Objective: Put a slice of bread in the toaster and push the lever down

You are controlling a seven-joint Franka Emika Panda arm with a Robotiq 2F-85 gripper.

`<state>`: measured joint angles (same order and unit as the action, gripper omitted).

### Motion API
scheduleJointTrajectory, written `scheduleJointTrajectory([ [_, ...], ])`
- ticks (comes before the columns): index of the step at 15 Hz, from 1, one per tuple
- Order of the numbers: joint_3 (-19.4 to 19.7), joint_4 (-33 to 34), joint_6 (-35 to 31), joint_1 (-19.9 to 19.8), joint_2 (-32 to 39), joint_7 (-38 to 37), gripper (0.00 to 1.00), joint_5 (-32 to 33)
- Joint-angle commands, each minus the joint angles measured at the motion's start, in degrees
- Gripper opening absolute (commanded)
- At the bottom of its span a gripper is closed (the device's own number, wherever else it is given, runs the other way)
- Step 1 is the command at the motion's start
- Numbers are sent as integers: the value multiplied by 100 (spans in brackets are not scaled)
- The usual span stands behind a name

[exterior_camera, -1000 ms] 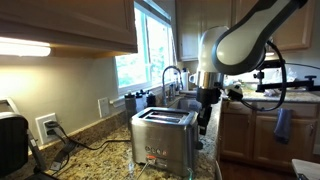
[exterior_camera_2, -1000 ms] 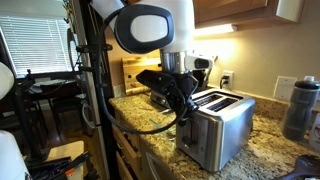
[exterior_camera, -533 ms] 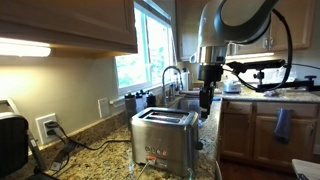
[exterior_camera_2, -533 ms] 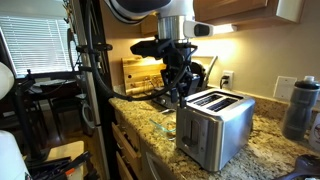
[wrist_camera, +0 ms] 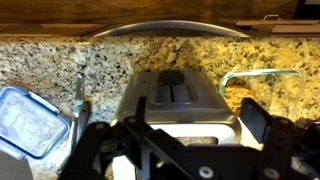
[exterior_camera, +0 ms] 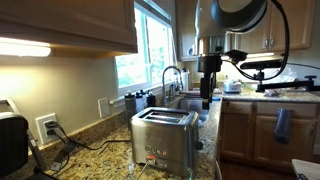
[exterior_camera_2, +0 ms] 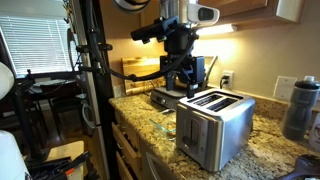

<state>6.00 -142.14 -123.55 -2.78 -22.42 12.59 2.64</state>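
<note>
The brushed-steel toaster (exterior_camera: 163, 140) (exterior_camera_2: 213, 125) stands on the granite counter, with red-lit buttons on its long side. From the wrist view the toaster (wrist_camera: 172, 95) lies straight below me and its two slots look dark. A slice of bread shows in a clear glass dish. My gripper (exterior_camera: 205, 98) (exterior_camera_2: 183, 82) hangs above and just beyond one end of the toaster, clear of it. In the wrist view the gripper (wrist_camera: 165, 140) is open, its fingers (wrist_camera: 254, 120) wide apart with nothing between them.
A blue-rimmed plastic container (wrist_camera: 30, 120) and a clear glass dish (wrist_camera: 262, 92) flank the toaster. A dark bottle (exterior_camera_2: 300, 108) stands past it, and a wooden board (exterior_camera_2: 140, 72) leans at the wall. A black appliance (exterior_camera: 10, 140) and the sink faucet (exterior_camera: 172, 76) are nearby.
The gripper has risen from low beside the toaster's end to well above it, and its jaws have gone from shut to open.
</note>
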Motion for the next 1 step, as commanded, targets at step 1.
scheduleJointTrajectory([
  [1,0,13,22,3,3,-2,99,3],
])
